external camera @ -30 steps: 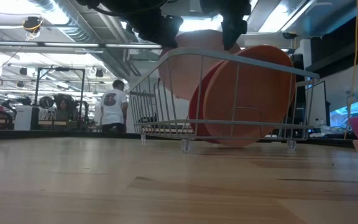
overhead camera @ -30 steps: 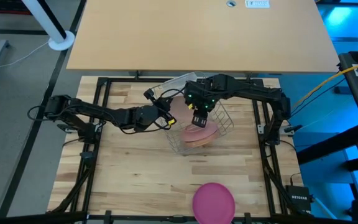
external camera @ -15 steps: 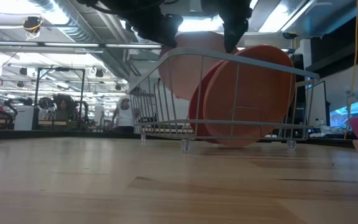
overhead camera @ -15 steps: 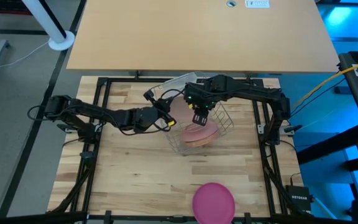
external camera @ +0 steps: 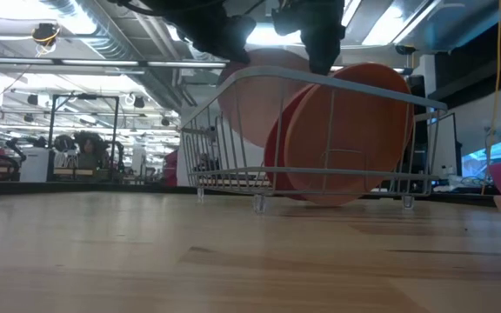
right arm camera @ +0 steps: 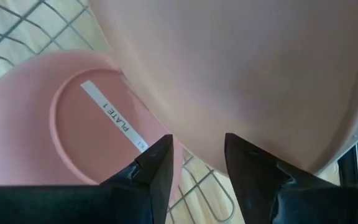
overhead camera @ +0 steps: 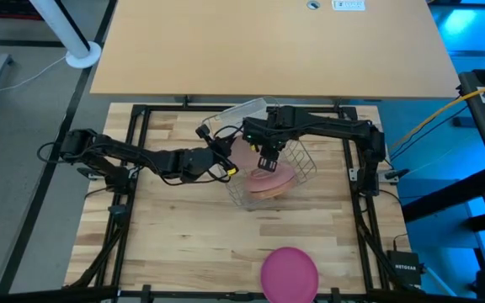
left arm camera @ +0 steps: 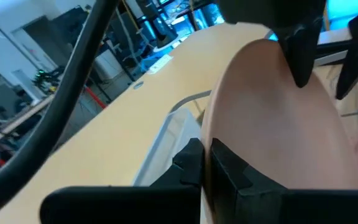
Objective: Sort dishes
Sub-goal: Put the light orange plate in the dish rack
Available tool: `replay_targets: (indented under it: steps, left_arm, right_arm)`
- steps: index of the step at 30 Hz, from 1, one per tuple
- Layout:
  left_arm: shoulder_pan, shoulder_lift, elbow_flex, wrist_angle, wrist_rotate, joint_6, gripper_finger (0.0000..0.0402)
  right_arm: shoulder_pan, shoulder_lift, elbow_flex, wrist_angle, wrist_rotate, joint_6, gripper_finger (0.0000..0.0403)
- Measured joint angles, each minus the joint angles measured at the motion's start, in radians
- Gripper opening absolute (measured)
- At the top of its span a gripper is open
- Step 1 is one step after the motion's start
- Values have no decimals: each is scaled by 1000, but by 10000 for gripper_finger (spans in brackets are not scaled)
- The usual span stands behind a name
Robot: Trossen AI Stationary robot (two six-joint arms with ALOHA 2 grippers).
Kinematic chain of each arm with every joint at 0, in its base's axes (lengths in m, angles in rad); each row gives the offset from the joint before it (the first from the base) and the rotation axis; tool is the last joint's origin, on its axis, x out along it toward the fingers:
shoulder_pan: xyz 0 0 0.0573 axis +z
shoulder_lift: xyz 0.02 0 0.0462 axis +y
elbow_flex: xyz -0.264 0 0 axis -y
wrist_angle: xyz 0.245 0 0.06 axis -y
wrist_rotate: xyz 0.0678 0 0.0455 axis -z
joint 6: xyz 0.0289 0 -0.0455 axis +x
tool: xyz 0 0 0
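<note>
A pale wooden surface (overhead camera: pixel 183 236) sits inside a black frame, with a workshop hall visible beyond it. From the left edge, the left gripper (overhead camera: pixel 226 160) reaches to the wire rack (overhead camera: pixel 297 168) near the middle of the far edge, its jaws clamped on the rim of a pale pink plate (left arm camera: pixel 272 118) held over the rack. The right gripper (overhead camera: pixel 266 162) hangs above the same plate, jaws partly open and holding nothing. Orange plates (external camera: pixel 350 130) stand on edge inside the rack. A magenta plate (overhead camera: pixel 290 273) lies flat at the near edge.
</note>
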Motion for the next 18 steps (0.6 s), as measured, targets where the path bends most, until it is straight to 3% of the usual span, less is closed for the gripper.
replay_targets:
  steps: [4, 18]
  left_arm:
    - [0, 0, 0, 0, 47, -18, 0]
    - [3, 0, 0, 5, 66, 31, 0]
  right_arm:
    - [0, 0, 0, -27, 2, 0, 149]
    - [1, 0, 0, 16, 68, -4, 149]
